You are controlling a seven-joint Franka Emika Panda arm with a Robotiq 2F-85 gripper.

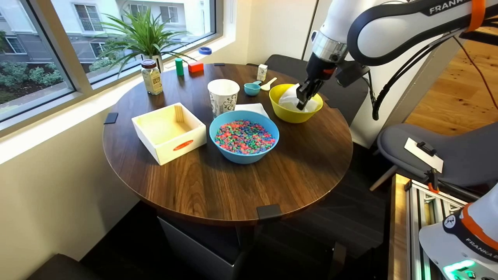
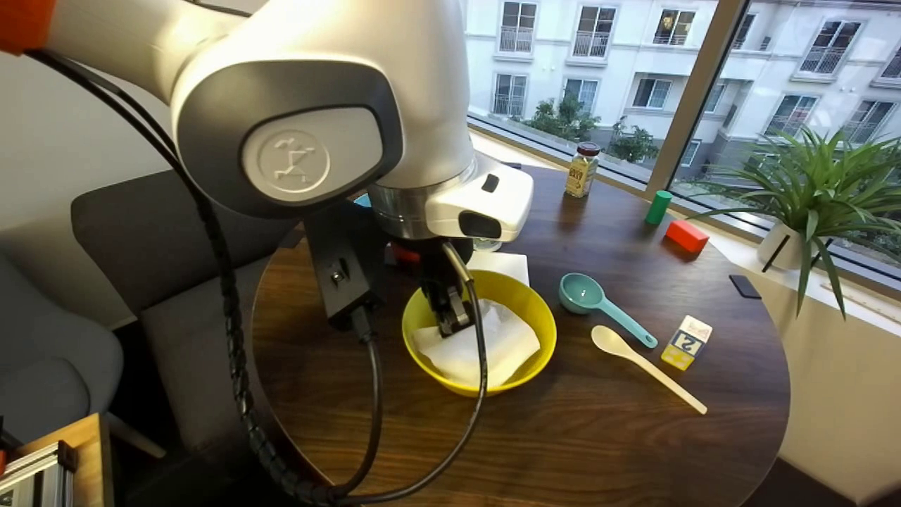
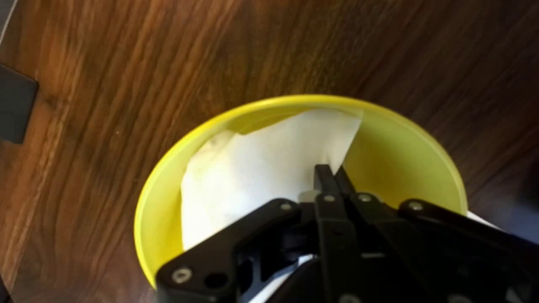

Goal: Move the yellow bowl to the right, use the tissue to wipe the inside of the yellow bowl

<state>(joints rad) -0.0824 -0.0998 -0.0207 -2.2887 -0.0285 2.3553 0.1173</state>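
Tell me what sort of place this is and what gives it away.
Probably a dining nook or break corner; whether home or office, I can't tell. The signs are a round wooden table, a grey chair close by and a large window alongside.

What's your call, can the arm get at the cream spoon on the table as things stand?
Probably not straight away: the end effector seems shut on the tissue inside the yellow bowl, so it would likely need to let go and lift out. Beyond that, the cream spoon lies uncovered.
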